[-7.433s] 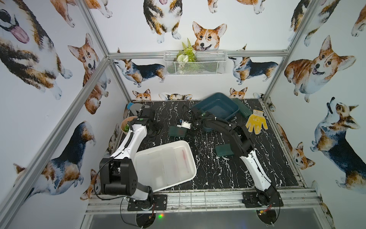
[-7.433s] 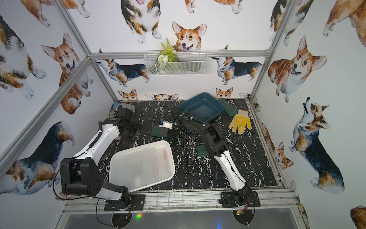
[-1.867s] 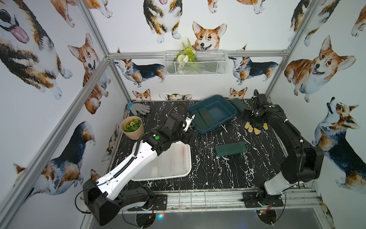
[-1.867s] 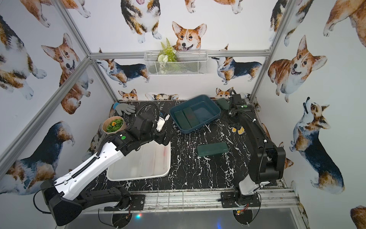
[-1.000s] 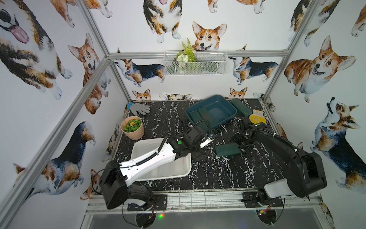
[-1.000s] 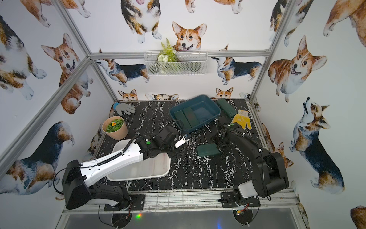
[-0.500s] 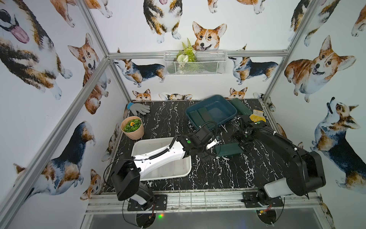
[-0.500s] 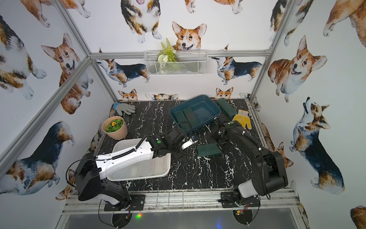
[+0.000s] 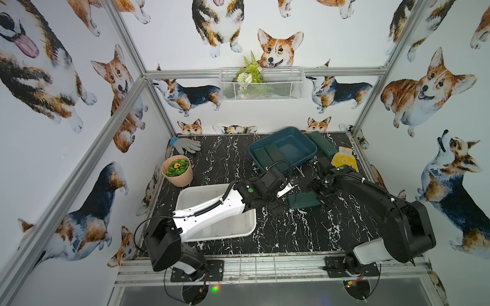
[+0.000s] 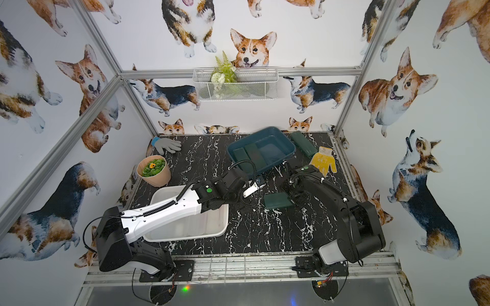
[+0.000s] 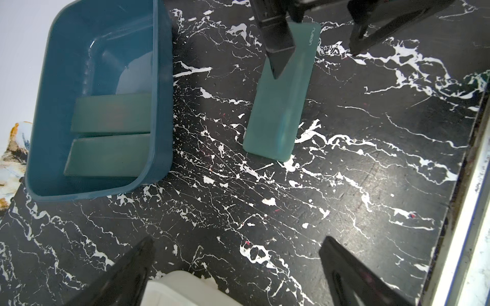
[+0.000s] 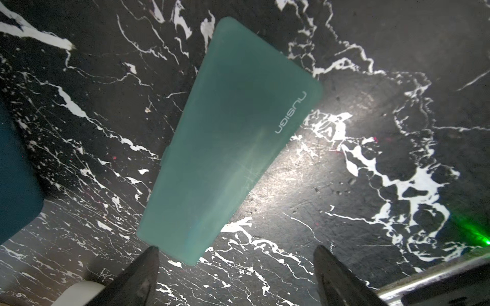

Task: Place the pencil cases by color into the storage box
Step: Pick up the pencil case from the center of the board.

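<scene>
Overhead, in both top views: dark green pencil case [image 9: 303,201], a flat matte oblong with rounded corners, on black marbled desk [image 9: 291,233] near teal storage box [image 9: 294,152]. Left wrist: left jaws spread, empty. Right wrist: right jaws spread over case's end.

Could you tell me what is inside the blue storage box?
Two green pencil cases lie side by side at one end of the box; elsewhere bare floor. Anything beneath them is covered.
</scene>
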`<state>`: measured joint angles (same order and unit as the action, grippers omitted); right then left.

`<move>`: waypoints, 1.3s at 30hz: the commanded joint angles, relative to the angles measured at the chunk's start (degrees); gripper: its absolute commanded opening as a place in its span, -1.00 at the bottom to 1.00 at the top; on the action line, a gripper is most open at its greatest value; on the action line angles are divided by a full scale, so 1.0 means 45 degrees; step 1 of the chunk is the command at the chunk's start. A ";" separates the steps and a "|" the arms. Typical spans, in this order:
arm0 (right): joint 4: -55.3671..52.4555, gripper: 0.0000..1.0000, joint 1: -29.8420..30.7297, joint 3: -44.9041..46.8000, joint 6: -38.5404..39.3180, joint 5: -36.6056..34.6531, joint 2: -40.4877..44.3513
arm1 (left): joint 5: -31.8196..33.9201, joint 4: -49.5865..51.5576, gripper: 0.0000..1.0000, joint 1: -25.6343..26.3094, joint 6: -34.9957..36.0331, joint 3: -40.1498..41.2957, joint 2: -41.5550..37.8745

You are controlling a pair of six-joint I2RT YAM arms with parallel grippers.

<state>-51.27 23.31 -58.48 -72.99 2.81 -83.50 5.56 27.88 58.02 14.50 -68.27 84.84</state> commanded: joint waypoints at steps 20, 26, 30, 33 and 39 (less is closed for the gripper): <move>0.0952 0.90 -0.0233 -0.0482 -0.2988 -0.0596 -0.1828 | 0.0541 0.0069 1.00 0.0037 -0.1074 0.0390 -0.1547; 0.1132 0.91 -0.0394 -0.0496 -0.3393 -0.0669 -0.2073 | 0.0654 0.0327 1.00 0.0042 -0.1045 0.0377 -0.1763; 0.1360 0.92 -0.0548 -0.0438 -0.3600 -0.0570 -0.2311 | 0.0773 0.0491 1.00 0.0048 -0.0983 0.0330 -0.1840; 0.1573 0.93 -0.0682 -0.0286 -0.3821 -0.0524 -0.2362 | 0.0926 0.0608 1.00 0.0041 -0.0894 0.0276 -0.1861; 0.1947 0.93 -0.0854 -0.0182 -0.3768 -0.0371 -0.2842 | 0.1029 0.0759 1.00 -0.0022 -0.0825 0.0135 -0.1785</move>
<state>-43.44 19.75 -59.48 -81.14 1.13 -95.50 9.52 30.46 58.06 10.04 -67.00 76.71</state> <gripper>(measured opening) 0.964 0.998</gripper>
